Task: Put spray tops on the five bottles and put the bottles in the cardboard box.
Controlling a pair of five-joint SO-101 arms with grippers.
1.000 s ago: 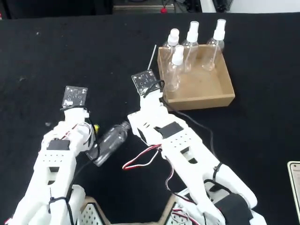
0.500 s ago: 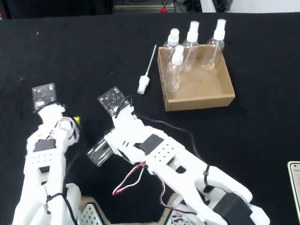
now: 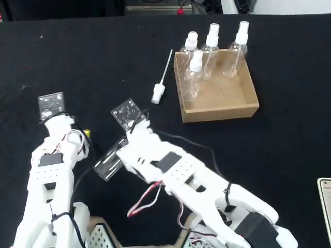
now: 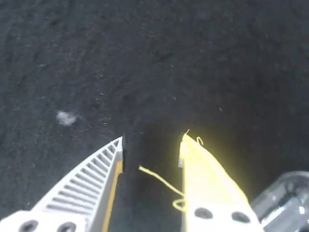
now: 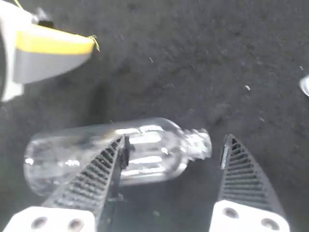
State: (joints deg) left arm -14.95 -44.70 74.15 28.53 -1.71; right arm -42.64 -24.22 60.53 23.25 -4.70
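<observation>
An uncapped clear bottle [image 3: 109, 161] lies on its side on the black table. My right gripper [image 5: 174, 145] hangs open just over the bottle [image 5: 120, 152], whose neck points into the gap between the fingers. In the high view the right gripper [image 3: 123, 150] covers the bottle's neck end. My left gripper [image 4: 152, 145] is open and empty beside the bottle's base [image 4: 285, 203], at the left of the high view [image 3: 83, 136]. A loose spray top [image 3: 158, 93] with a long tube lies left of the cardboard box [image 3: 220, 110]. Several capped bottles [image 3: 194, 72] stand in the box.
The left gripper's yellow finger [image 5: 48, 46] shows in the right wrist view beyond the bottle. A white object [image 3: 325, 194] lies at the table's right edge. Black table surface stretches open to the far left and to the right of the box.
The left gripper has drawn away to the left. The right arm has swung left from near the box to over the bottle, uncovering the spray top.
</observation>
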